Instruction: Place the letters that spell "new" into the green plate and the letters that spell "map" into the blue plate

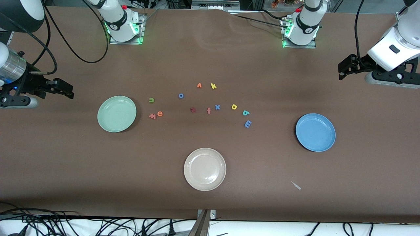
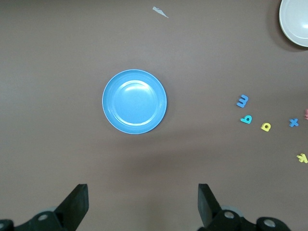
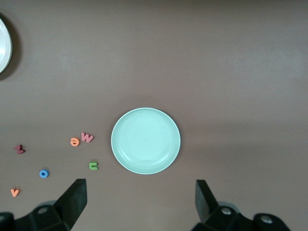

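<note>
The green plate [image 1: 116,113] [image 3: 146,140] lies toward the right arm's end of the table. Beside it lie the olive n [image 1: 151,100] [image 3: 94,166], orange e [image 1: 159,113] [image 3: 74,141] and salmon w [image 1: 152,115] [image 3: 87,137]. The blue plate [image 1: 315,132] [image 2: 134,101] lies toward the left arm's end, with the blue m [image 1: 248,124] [image 2: 243,101], teal a [image 1: 246,113] [image 2: 246,119] and yellow p [image 1: 234,107] [image 2: 265,126] beside it. My right gripper [image 1: 67,91] [image 3: 140,199] hangs open and holds nothing, up in the air near the green plate. My left gripper [image 1: 342,70] [image 2: 143,202] hangs open and holds nothing near the blue plate.
A beige plate [image 1: 204,169] sits nearer the front camera, mid-table. Other loose letters lie between the plates: blue o [image 1: 181,95], orange v [image 1: 199,85], yellow k [image 1: 213,86], dark red z [image 1: 193,109], orange f [image 1: 208,110], blue x [image 1: 217,107]. A small pale scrap [image 1: 296,185] lies near the table's front edge.
</note>
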